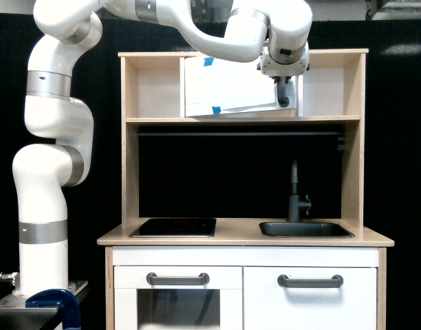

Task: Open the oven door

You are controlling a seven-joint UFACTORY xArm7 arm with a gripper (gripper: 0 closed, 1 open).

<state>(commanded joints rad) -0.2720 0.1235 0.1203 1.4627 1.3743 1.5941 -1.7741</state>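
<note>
Two blue tape pieces (211, 85) mark the oven door (228, 88); no writing legible.

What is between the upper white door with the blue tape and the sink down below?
In the exterior view, below the oven door come a wooden shelf, a dark rail, then open black space. Only the faucet rises above the sink.

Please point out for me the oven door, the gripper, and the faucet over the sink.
oven door (231, 86), exterior view, on the flat white panel between the blue tape pieces.
gripper (285, 98), exterior view, between its fingertips at the door's vertical handle.
faucet (294, 192), exterior view, on the dark upright stem.
</note>
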